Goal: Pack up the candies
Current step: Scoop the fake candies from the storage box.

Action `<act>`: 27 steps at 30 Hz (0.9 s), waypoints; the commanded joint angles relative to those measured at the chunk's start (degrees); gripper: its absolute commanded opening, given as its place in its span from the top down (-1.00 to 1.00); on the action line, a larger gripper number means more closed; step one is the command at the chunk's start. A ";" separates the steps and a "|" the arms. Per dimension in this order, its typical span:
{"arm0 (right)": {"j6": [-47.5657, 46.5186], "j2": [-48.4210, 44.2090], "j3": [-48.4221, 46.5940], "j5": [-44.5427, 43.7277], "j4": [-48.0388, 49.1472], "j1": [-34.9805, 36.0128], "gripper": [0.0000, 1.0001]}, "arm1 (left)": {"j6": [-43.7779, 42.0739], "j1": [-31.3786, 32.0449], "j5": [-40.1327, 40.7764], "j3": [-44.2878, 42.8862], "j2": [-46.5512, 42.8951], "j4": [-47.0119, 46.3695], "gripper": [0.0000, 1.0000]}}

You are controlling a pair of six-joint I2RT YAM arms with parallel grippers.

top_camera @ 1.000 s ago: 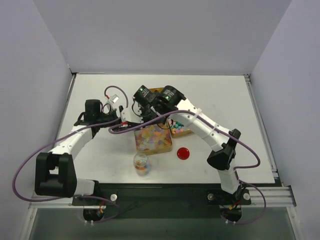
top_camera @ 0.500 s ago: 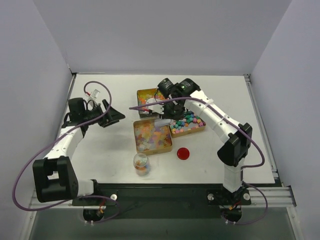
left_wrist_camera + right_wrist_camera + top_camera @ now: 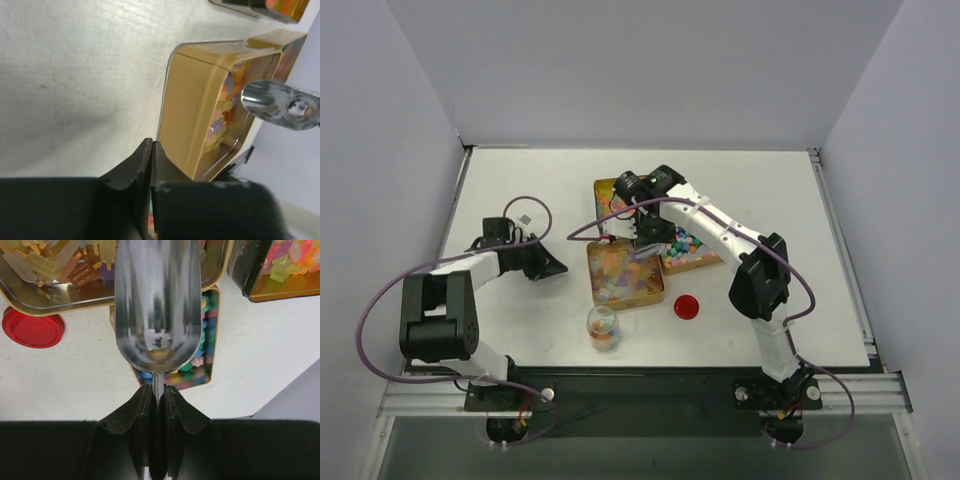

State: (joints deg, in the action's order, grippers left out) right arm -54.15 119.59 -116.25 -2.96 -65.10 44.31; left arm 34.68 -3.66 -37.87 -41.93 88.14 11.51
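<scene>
The candies [image 3: 207, 330] are tiny glossy beads and stars in green, blue, pink and yellow, heaped in a shallow gold metal tin [image 3: 218, 340] at the middle of the matte white tabletop [image 3: 520, 180]. Just left of it, the near tin [image 3: 192, 100], also gold, holds translucent lolly-shaped gummies [image 3: 30, 265]. A few sweets sit in a small clear jar [image 3: 603, 327] nearer still, with a flat red round lid [image 3: 687, 306] to its right. The right pincer [image 3: 158, 389] is clenched on the thin handle of a polished steel scoop [image 3: 157, 300] above the tins. The matte black left pincer [image 3: 151, 150] is clenched on nothing, left of the near tin.
</scene>
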 commanded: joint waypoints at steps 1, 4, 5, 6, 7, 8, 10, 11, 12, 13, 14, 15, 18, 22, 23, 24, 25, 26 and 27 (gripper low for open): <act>-3.32 1.43 -1.70 -6.88 -3.63 1.30 1.00 | 1.01 2.25 0.34 -1.57 3.26 -1.40 1.00; -4.21 2.92 -1.97 -8.72 -3.63 1.91 1.00 | 1.53 5.05 0.69 -1.22 4.50 -2.10 1.00; -4.73 3.36 -2.05 -9.60 -3.72 2.35 1.00 | 1.97 6.20 0.69 -1.05 5.02 -2.45 1.00; -5.08 4.15 -2.05 -9.87 -3.63 2.70 1.00 | 2.24 6.73 0.86 -0.70 5.29 -2.54 1.00; -5.44 4.68 -2.14 -10.22 -3.54 2.88 1.00 | 2.33 7.26 0.87 -0.52 5.55 -2.72 1.00; -5.79 5.12 -2.32 -10.57 -3.45 3.40 1.00 | 2.76 7.70 0.87 -0.34 6.08 -3.24 1.00; -5.97 6.35 -2.58 -10.31 -3.28 3.93 1.00 | 3.20 8.49 0.78 0.01 6.69 -3.59 1.00; -6.23 6.79 -2.76 -10.22 -3.19 4.37 1.00 | 3.64 8.67 0.34 -0.08 7.57 -3.95 1.00; -6.14 7.49 -2.84 -9.35 -3.10 4.38 1.00 | 3.73 9.11 0.08 -0.17 8.10 -4.21 1.00; -6.14 7.76 -3.02 -8.82 -3.02 4.55 1.00 | 3.91 9.28 -0.19 -0.43 8.62 -4.47 1.00; -6.14 8.02 -3.20 -8.29 -2.93 4.64 1.00 | 4.17 9.46 -0.54 -0.60 9.67 -4.56 1.00; -5.88 8.72 -3.37 -7.68 -2.75 4.81 1.00 | 4.52 9.72 -0.80 -0.95 10.21 -4.74 1.00; -4.92 10.30 -4.68 -6.62 -3.01 5.16 1.00 | 5.05 10.16 -1.77 -1.48 12.23 -5.53 1.00; -3.07 13.29 -7.32 -6.79 -3.45 5.69 1.00 | 6.01 11.13 -2.21 -2.01 13.29 -6.32 1.00; -2.72 13.82 -7.94 -6.97 -3.45 5.87 1.00 | 6.19 11.22 -2.56 -1.93 13.46 -6.67 1.00; -2.45 14.78 -8.38 -7.23 -3.54 5.87 1.00 | 6.28 11.22 -2.74 -1.92 13.38 -6.76 1.00; -2.63 15.06 -8.47 -8.10 -3.45 5.78 1.00 | 6.63 11.31 -2.83 -1.75 13.20 -7.02 1.00; -2.89 14.97 -8.47 -8.29 -3.54 5.70 1.00 | 6.63 11.31 -3.09 -1.58 13.11 -7.11 1.00; -3.41 14.54 -8.30 -8.29 -3.54 5.52 1.00 | 6.63 11.31 -3.18 -1.57 12.94 -7.03 1.00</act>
State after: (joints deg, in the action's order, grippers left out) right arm -57.98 131.68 -124.25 -12.97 -66.54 49.01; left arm 40.45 6.81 -40.82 -42.83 100.38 6.83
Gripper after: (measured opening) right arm 0.139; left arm 0.023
